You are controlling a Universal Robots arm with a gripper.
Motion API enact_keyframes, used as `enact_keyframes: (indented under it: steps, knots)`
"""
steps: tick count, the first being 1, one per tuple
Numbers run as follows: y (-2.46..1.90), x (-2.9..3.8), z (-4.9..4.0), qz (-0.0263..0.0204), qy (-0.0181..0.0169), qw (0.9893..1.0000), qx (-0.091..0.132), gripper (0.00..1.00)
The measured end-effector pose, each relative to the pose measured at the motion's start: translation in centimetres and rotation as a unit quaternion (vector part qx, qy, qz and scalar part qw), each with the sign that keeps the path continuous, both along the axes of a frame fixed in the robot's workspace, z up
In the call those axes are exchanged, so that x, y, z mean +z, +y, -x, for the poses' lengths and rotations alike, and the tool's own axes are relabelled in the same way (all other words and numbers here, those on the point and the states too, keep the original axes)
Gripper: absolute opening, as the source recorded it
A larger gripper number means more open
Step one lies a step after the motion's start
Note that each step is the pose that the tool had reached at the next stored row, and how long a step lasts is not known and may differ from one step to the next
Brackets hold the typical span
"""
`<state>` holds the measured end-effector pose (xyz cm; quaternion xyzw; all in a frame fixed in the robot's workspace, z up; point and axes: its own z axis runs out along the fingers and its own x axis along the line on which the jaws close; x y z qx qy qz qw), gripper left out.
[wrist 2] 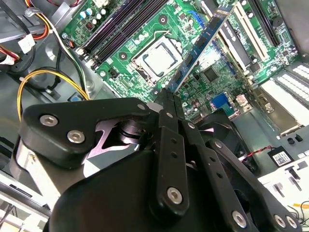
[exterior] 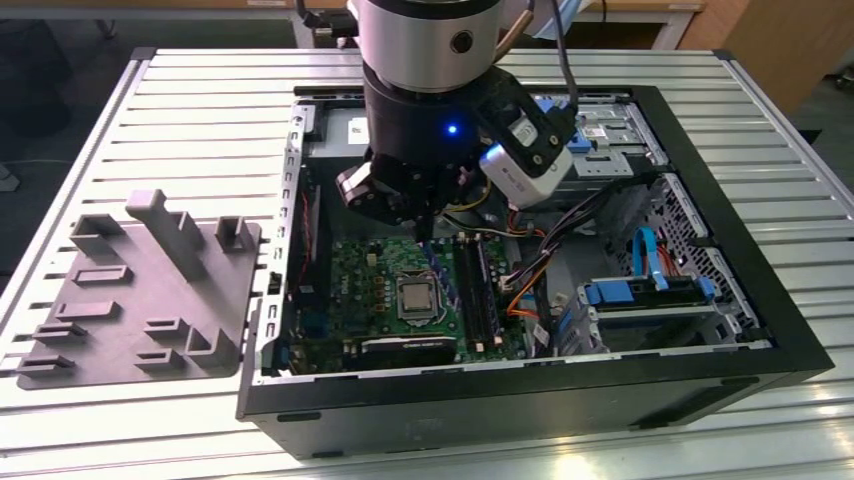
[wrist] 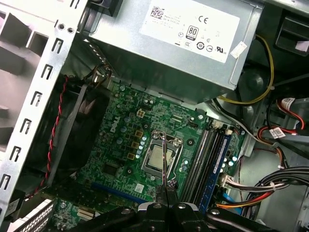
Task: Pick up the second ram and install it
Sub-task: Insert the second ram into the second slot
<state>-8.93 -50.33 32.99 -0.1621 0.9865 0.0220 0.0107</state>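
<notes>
My gripper hangs inside the open computer case, shut on the second ram. The ram is a thin blue stick with dark chips. It juts from the fingertips toward the green motherboard. In the first wrist view the ram appears edge-on over the silver processor. The black memory slots lie just beside the processor, apart from the held stick. Another blue stick sits in the slot farthest from the processor.
A grey power supply and bundles of coloured cables crowd the case near the slots. Drive bays with blue clips fill the exterior view's right. A grey moulded fixture lies on the table at that view's left.
</notes>
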Motion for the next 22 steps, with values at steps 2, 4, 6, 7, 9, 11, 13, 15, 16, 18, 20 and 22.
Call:
enact_keyframes:
  steps: [2,4,6,7,9,11,13,15,16,18,20,22]
  knots:
    - [0.00,-0.01,0.00,0.0000,0.0000,1.0000,-0.004,0.11]
    - [0.00,-0.02,0.00,0.0000,0.0000,0.9999,-0.011,0.11]
    - [0.00,-0.03,-0.01,0.0000,0.0000,0.9998,-0.020,0.11]
    - [0.00,-0.03,-0.01,0.0000,0.0000,0.9997,-0.024,0.11]
    - [0.00,-0.05,-0.01,0.0000,0.0000,0.9994,-0.034,0.11]
    - [0.00,-0.07,-0.01,0.0000,0.0000,0.9990,-0.045,0.11]
    - [0.00,-0.09,-0.01,0.0000,0.0000,0.9984,-0.057,0.11]
    - [0.00,-0.10,-0.01,0.0000,0.0000,0.9976,-0.069,0.11]
    - [0.00,-0.11,-0.01,0.0000,0.0000,0.9973,-0.074,0.11]
    - [0.00,-0.11,-0.01,0.0000,0.0000,0.9968,-0.079,0.11]
    - [0.00,-0.12,-0.01,0.0000,0.0000,0.9966,-0.082,0.11]
    - [0.00,-0.14,-0.01,0.0000,0.0000,0.9957,-0.092,0.11]
